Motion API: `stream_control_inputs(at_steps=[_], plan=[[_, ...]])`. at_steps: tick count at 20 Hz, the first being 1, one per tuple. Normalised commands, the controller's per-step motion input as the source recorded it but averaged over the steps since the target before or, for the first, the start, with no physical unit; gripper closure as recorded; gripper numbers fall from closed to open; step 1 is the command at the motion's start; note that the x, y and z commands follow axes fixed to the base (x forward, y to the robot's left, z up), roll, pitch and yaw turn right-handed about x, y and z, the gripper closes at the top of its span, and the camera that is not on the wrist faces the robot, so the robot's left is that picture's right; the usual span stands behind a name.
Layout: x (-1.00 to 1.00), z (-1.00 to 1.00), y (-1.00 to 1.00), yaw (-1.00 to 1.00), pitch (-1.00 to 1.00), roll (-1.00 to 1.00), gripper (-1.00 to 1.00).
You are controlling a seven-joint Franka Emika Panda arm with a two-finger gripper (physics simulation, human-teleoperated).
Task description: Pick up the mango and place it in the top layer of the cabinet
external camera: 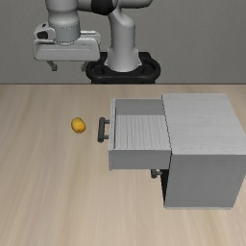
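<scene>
A small yellow mango lies on the wooden table, toward the exterior view's left. To its right stands a grey cabinet whose top drawer is pulled out toward the mango, its dark handle close beside the fruit. My gripper hangs high above the table, behind and a little left of the mango, well apart from it. Nothing is between its fingers.
The robot base stands at the far edge of the table. A lower drawer knob pokes out under the open drawer. Bare wooden table stretches left of and in front of the mango.
</scene>
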Motion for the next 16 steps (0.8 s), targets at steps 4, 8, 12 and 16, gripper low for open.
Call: stream_control_inputs(at_steps=[4, 8, 12, 16], plan=[[0.00, -1.00, 0.00, 0.00, 0.00, 0.00, -1.00], [0.00, -1.00, 0.00, 0.00, 0.00, 0.00, -1.00], [0.00, -1.00, 0.00, 0.00, 0.00, 0.00, -1.00], [0.00, -1.00, 0.00, 0.00, 0.00, 0.00, -1.00]])
